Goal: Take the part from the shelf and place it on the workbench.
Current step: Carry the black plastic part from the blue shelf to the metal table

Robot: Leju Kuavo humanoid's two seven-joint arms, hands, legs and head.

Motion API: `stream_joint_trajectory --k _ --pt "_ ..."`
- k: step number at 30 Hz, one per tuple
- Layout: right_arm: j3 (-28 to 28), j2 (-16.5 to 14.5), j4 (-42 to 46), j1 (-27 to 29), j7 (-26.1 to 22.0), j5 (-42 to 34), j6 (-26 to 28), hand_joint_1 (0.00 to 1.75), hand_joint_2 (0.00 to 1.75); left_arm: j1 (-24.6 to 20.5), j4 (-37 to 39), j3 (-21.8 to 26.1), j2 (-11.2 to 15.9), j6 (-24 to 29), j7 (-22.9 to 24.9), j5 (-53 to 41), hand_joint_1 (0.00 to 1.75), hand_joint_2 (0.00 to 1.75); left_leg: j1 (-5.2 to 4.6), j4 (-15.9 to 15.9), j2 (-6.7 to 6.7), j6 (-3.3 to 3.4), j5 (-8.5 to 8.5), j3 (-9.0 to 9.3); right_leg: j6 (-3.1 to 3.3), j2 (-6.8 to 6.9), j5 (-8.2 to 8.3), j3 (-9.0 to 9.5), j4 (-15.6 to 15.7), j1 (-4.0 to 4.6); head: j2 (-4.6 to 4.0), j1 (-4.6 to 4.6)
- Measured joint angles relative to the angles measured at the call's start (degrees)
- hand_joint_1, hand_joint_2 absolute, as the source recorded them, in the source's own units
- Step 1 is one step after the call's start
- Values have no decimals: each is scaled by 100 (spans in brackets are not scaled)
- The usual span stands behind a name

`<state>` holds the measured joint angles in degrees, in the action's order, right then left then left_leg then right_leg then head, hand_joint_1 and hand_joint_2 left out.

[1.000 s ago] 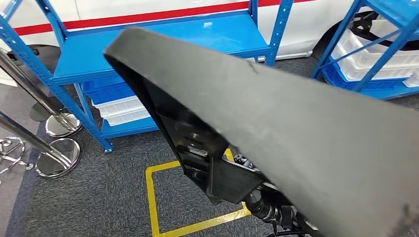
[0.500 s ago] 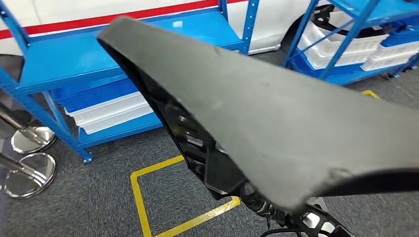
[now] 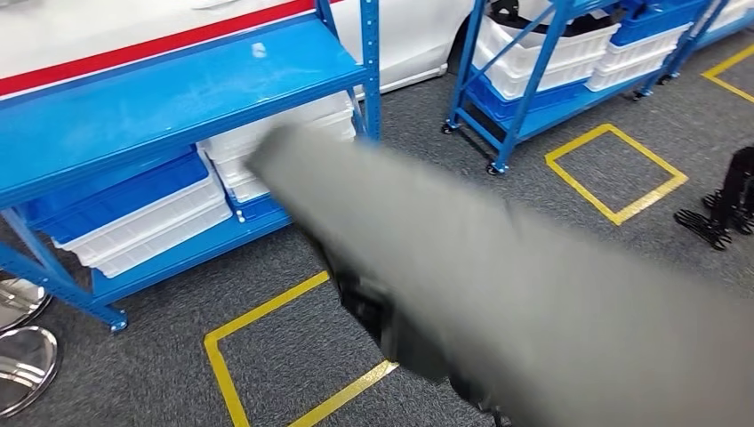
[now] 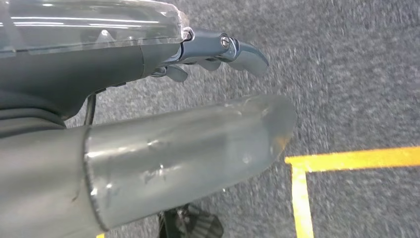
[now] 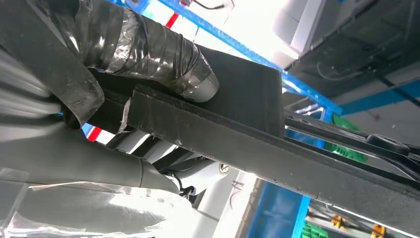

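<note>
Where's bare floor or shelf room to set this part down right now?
The top deck of the near blue shelf looks bare. The carpet inside the yellow square by the second rack is bare too. The lower shelves are crowded with white and blue bins. The large grey part hides the floor on the near right.

Matt grey part (image 3: 533, 294), glossy blue metal shelf (image 3: 169, 98), rough carpet (image 3: 293, 356)

Grey part (image 3: 533, 294) (blurry here), bright blue shelf (image 3: 160, 107) with white and blue bins (image 3: 142, 222), dark grey speckled carpet (image 3: 133, 374) with yellow tape squares (image 3: 613, 165), red stripe on the white car (image 3: 133, 49).
</note>
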<state>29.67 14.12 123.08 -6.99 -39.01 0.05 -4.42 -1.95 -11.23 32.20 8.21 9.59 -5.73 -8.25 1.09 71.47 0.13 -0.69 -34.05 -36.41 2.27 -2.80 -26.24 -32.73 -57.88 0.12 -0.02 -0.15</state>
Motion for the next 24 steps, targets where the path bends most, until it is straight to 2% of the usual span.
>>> stream_joint_trajectory --k 1,2,3,4,5,6,7,8,9,10,11,12,13,14,15,16,18,19,20,22,23,24 --pt "-32 28 49 87 -43 10 -82 175 175 6 0 30 4 -26 -15 5 0 0 -2 -371 -74 32 247 150 0 -79 -1 6 -7 4 0 0" --pt "-60 43 84 134 -62 19 -169 175 175 11 0 61 15 -56 -29 6 0 0 -2 -773 -235 77 454 312 -6 -159 -3 4 -17 10 0 1" --pt "-79 46 106 155 -72 29 -254 175 175 14 0 90 24 -85 -39 2 0 0 -1 -1123 -383 108 586 450 -21 -243 0 -10 -30 6 0 1" --pt "-90 47 117 161 -82 34 -327 175 175 11 0 115 32 -106 -45 -4 0 0 -8 -1331 -500 128 637 531 -49 -317 9 -34 -37 -10 0 2" --pt "-93 46 120 160 -88 35 -387 175 175 4 -1 135 39 -123 -47 -11 0 0 -18 -1421 -549 142 629 566 -89 -395 25 -61 -38 -29 0 1" --pt "-93 46 121 155 -91 34 -431 175 175 -10 -2 146 38 -135 -52 -17 0 0 -27 -1470 -491 148 633 590 -137 -476 49 -88 -27 -50 0 -1" --pt "-93 46 122 152 -94 32 -457 175 175 -30 -3 152 38 -148 -56 -24 0 0 -23 -1498 -416 168 660 609 -177 -467 58 -104 -33 -59 0 -1" --pt "-93 46 125 140 -97 30 -476 175 175 -43 -4 156 33 -162 -62 -28 0 0 -12 -1535 -344 195 687 629 -209 -365 21 -137 -89 -50 0 0" --pt "-93 46 127 122 -100 28 -485 175 175 -46 -4 161 27 -173 -67 -34 0 0 2 -1571 -263 219 712 645 -234 -207 -79 -211 -241 -38 0 1" --pt "-94 46 129 109 -102 27 -486 175 175 -37 -4 166 19 -180 -70 -38 0 0 12 -1591 -177 235 724 655 -253 -12 -245 -339 -517 -33 0 2" --pt "-94 46 131 96 -102 20 -486 175 175 -19 -4 171 12 -183 -73 -45 0 0 6 -1594 -96 244 722 657 -277 125 -438 -516 -875 -36 0 4" --pt "-95 46 130 93 -102 2 -487 175 175 -3 -4 174 8 -183 -76 -59 0 0 2 -1593 -4 246 719 656 -303 187 -600 -699 -1243 -55 0 3" --pt "-97 46 130 101 -102 -34 -492 175 175 4 -4 176 5 -183 -81 -79 0 0 0 -1592 84 245 715 655 -326 219 -679 -826 -1502 -76 0 3" --pt "-104 46 131 113 -102 -85 -497 175 175 3 -4 177 3 -183 -86 -106 0 0 0 -1590 166 240 709 657 -346 241 -650 -851 -1565 -96 0 4" --pt "-114 46 134 132 -103 -143 -504 175 175 -3 -4 177 -3 -184 -90 -134 0 0 2 -1589 241 230 701 665 -358 272 -520 -748 -1391 -115 0 3" --pt "-128 45 142 159 -103 -198 -515 175 175 -7 -4 177 -10 -184 -90 -163 0 0 4 -1588 308 215 689 680 -364 331 -332 -534 -1024 -128 0 4" --pt "-153 40 176 221 -104 -268 -548 175 175 -7 -4 177 -25 -185 -84 -206 0 0 -10 -1580 418 163 655 725 -327 549 -79 -102 -254 -121 0 3" --pt "-162 34 197 250 -104 -287 -565 175 175 -7 -4 177 -30 -184 -79 -223 0 0 -20 -1575 463 125 640 744 -292 613 -34 10 -49 -102 0 2" --pt "-167 28 214 279 -105 -300 -581 175 175 -9 -4 177 -33 -183 -71 -238 0 0 -27 -1573 510 83 628 760 -251 634 -40 33 13 -77 0 2" --pt "-171 17 246 338 -100 -330 -622 175 175 -23 -4 176 -46 -181 -51 -273 0 0 -16 -1563 585 1 612 779 -170 510 -15 7 9 -65 0 0" --pt "-172 10 259 368 -92 -354 -656 175 175 -30 -4 176 -55 -183 -42 -294 0 0 -2 -1506 542 -27 565 763 -128 457 2 3 25 -73 0 0" --pt "-172 -2 269 390 -76 -380 -695 175 175 -34 -4 175 -64 -187 -38 -317 0 0 10 -1353 443 -43 456 703 -87 403 22 1 46 -84 0 -2"
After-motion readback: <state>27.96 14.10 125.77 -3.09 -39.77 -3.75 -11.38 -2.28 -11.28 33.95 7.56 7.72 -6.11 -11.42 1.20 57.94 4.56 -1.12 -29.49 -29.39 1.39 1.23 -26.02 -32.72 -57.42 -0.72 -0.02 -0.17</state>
